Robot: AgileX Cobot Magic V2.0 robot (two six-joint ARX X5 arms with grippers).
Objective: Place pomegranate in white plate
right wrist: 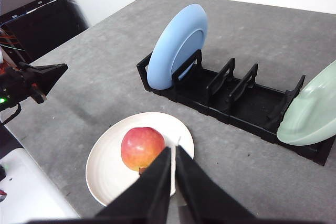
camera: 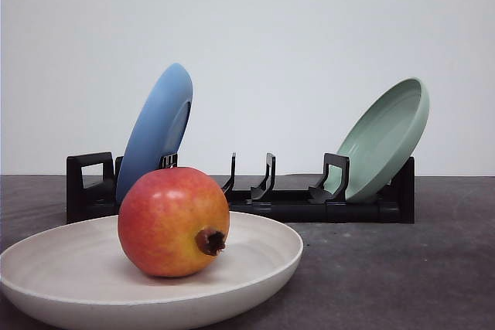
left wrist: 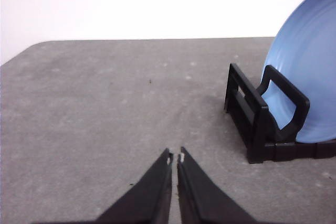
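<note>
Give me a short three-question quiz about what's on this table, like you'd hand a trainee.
1. True or false: the pomegranate lies in the white plate.
2. Which plate leans at the end of the black dish rack farthest from the pomegranate? A) blue plate B) pale green plate C) white plate
3. Fill in: in their wrist views, the left gripper and right gripper both have jaws that are ____.

Key: 1 true. 2 B. 3 shut, holding nothing.
</note>
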